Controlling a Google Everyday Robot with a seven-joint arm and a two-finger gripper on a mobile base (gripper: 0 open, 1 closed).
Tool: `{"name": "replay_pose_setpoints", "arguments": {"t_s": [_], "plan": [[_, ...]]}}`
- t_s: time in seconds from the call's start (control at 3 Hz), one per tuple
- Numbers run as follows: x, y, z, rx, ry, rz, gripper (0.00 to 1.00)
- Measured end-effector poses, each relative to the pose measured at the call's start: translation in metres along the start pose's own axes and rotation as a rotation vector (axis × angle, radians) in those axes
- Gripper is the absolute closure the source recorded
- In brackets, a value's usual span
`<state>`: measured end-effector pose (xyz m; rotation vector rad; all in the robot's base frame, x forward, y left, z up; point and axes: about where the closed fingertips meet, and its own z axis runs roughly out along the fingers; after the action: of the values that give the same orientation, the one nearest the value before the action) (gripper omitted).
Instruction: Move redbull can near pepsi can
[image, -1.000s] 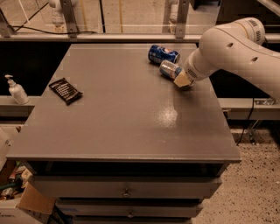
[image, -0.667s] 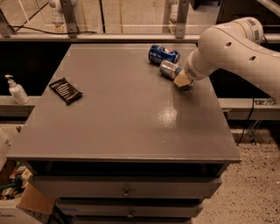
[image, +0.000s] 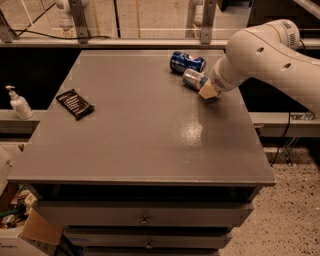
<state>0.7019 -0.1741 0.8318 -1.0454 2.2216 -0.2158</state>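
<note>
The pepsi can (image: 187, 62), dark blue with a round logo, lies on its side at the far right of the grey table (image: 135, 125). The redbull can (image: 193, 79), slim and silvery, lies on its side just in front of it, almost touching it. My gripper (image: 209, 90) is at the redbull can's right end, low over the table; the white arm comes in from the right and the gripper hides the can's near right end.
A black snack packet (image: 75, 103) lies at the table's left side. A white pump bottle (image: 19, 103) stands on a ledge left of the table. Drawers are below the table's front edge. A rail runs behind the table.
</note>
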Motion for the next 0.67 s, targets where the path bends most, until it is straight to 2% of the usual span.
{"name": "replay_pose_setpoints", "arguments": {"t_s": [0.33,0.67], "plan": [[-0.0006,0.0005,0.0013,-0.004,0.0,-0.009,0.12],[-0.0009,0.0002,0.0012,-0.006,-0.004,-0.009,0.0]]}}
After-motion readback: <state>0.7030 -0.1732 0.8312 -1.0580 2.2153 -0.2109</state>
